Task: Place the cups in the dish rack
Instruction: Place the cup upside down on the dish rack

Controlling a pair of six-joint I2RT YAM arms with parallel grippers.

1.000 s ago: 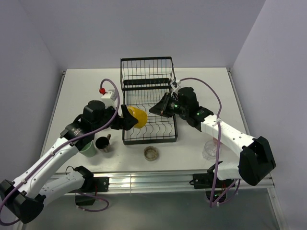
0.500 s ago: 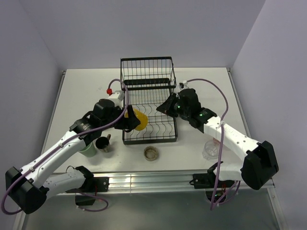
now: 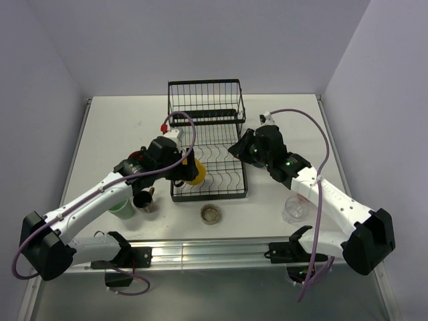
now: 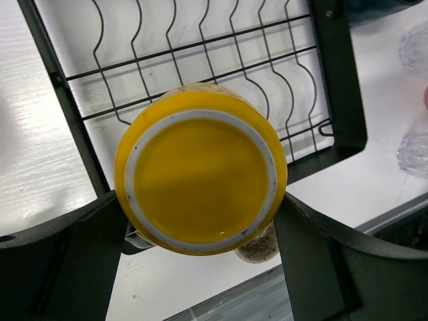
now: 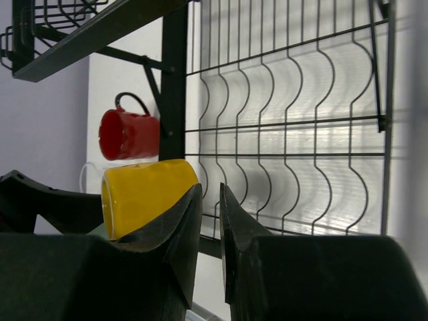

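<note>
While rack bare: no cup seated on dish rack.
Left gripper: clamped on yellow cup, over rack's near-left corner.
Right gripper: empty, nearly together, beside rack.
On table: green tumbler, dark mug, clear glass, low glass.

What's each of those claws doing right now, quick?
Left gripper: closed on the yellow cup, held over the dish rack.
Right gripper: nearly shut, holding nothing.

rack mid-table; mug over its left edge | low glass before rack
</note>
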